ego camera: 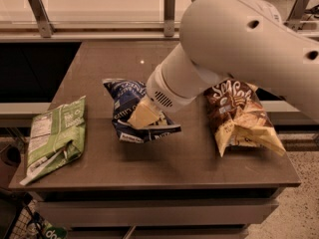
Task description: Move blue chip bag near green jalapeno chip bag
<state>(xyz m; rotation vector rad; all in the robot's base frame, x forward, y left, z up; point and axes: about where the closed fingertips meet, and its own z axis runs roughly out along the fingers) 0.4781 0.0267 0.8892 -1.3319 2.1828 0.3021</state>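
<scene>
The blue chip bag (127, 108), dark navy with white lettering, is in the middle of the brown table (164, 166). My gripper (144, 116) comes down from the big white arm at the upper right and is opening to release the blue chip bag, its pale fingers (141, 114) still at the bag's right half. The bag is at or just above the tabletop. The green jalapeno chip bag (55, 133) lies flat at the table's left front edge, a short gap left of the blue bag.
A brown-and-yellow chip bag (239, 116) lies on the right part of the table. Metal rail posts (40, 14) stand behind the far edge. The table's front edge runs just below the bags.
</scene>
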